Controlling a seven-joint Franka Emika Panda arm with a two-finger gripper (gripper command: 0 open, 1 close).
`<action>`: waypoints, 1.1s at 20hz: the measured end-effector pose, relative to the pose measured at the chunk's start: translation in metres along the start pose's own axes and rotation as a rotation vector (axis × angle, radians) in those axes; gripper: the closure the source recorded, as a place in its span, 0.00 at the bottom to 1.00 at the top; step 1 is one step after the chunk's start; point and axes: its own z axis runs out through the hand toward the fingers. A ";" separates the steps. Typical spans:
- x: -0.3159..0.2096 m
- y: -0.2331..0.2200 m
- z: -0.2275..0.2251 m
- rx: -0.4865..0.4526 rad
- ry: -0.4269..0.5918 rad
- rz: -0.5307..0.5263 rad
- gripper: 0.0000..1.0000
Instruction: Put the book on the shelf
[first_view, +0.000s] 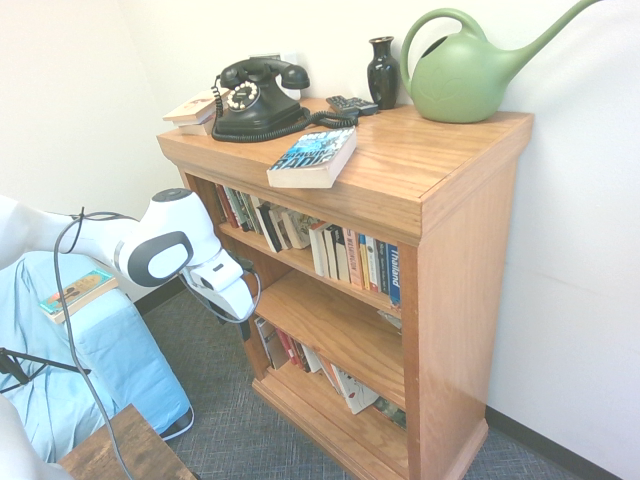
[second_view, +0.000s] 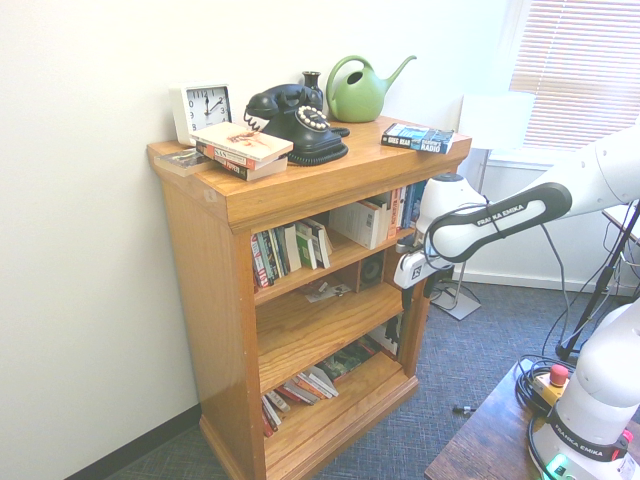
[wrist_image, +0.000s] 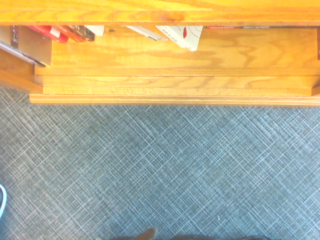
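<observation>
The fingers are spread, with nothing between them, low in front of the honey-coloured oak bookcase, around its middle shelf. The book, a thick paperback with a blue cover and white lettering, lies flat above the fingers, on the overhanging top board near its front edge.

Reaching the book is the step in hand, and the move looks best made in stages. The fingers should first back away from the bookcase, then rise well above the top board so they don't catch its overhang. From over the book they can come straight down, one on each long side, and close across its width, if they spread wide enough. If not, easing the front end out past the edge would let them pinch its thickness. A firm, central grip should keep the cover from sliding or fanning open, and the black telephone further back needs a clear margin.

The book's long axis runs roughly from front to back, slightly askew. Its short, cream-paged end points out over the fingers' side; its spine faces the telephone.
</observation>
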 end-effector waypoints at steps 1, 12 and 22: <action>0.000 0.000 0.000 -0.001 -0.001 0.000 0.00; -0.012 0.047 -0.087 -0.058 0.345 0.002 0.00; 0.007 0.123 -0.217 -0.244 0.778 -0.112 0.00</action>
